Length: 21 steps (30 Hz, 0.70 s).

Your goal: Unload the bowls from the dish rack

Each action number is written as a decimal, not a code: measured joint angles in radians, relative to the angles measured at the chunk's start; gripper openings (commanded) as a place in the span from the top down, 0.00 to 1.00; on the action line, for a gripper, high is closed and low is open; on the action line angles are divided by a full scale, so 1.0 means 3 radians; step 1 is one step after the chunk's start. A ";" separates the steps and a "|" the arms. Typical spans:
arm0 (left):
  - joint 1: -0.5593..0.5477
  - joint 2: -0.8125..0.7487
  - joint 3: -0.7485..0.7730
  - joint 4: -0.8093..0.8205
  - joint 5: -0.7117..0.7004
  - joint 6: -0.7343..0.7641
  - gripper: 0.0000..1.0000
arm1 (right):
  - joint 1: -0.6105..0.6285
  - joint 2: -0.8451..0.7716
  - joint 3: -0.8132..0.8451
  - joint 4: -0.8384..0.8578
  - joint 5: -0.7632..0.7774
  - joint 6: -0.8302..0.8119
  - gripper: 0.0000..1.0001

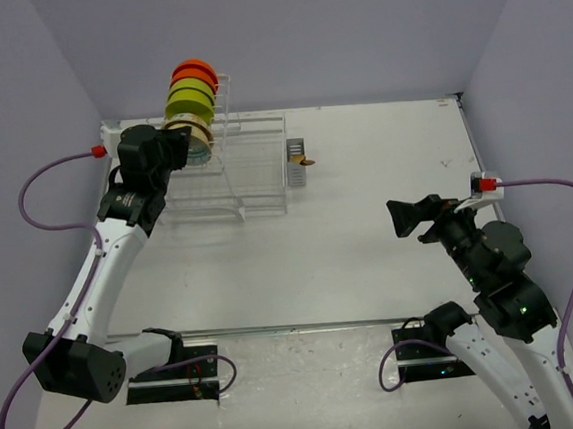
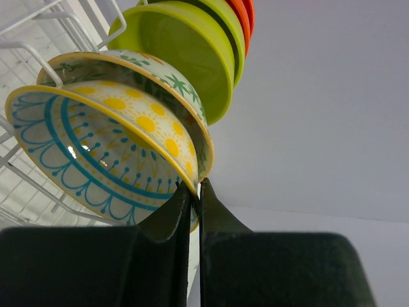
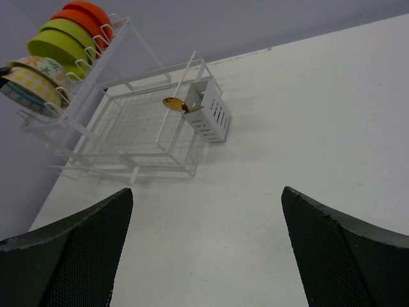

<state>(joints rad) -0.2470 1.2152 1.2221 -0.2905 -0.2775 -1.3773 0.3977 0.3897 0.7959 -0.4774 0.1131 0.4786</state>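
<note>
The white dish rack point(image 1: 247, 168) stands at the table's back left. Its upright tower holds several bowls on edge: orange-red ones point(image 1: 195, 72) at the top, lime-green ones point(image 1: 190, 97) below, then cream patterned ones point(image 1: 197, 132). In the left wrist view my left gripper point(image 2: 193, 189) is shut on the rim of the nearest cream bowl point(image 2: 108, 147), which has yellow suns and a blue pattern. A second cream bowl point(image 2: 160, 73) sits right behind it, then a lime-green bowl point(image 2: 185, 51). My right gripper point(image 3: 206, 192) is open and empty, over bare table at the right.
A small grey cutlery caddy point(image 3: 211, 112) hangs on the rack's right end with a gold spoon point(image 3: 174, 103) in it. The rack's low tray point(image 3: 137, 125) holds nothing. Purple walls stand close behind and left of the rack.
</note>
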 measured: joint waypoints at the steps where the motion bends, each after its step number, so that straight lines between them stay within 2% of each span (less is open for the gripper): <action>1: 0.0001 0.0000 0.0000 -0.0001 -0.0001 0.0001 1.00 | 0.0000 0.0000 0.0000 0.0001 0.0000 0.0000 0.01; 13: 0.0005 -0.0036 -0.0008 -0.0010 -0.0003 0.0003 1.00 | 0.0000 -0.0039 0.0000 0.0004 0.0001 0.0000 0.01; 21: 0.0000 -0.0346 -0.0263 0.0193 -0.0014 0.0000 1.00 | 0.0000 -0.0041 0.0000 0.0004 0.0015 -0.0001 0.01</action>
<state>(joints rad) -0.2470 1.1114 1.1431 -0.2325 -0.2817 -1.3773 0.3977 0.3775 0.7959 -0.4763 0.1177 0.4782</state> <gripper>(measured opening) 0.027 0.987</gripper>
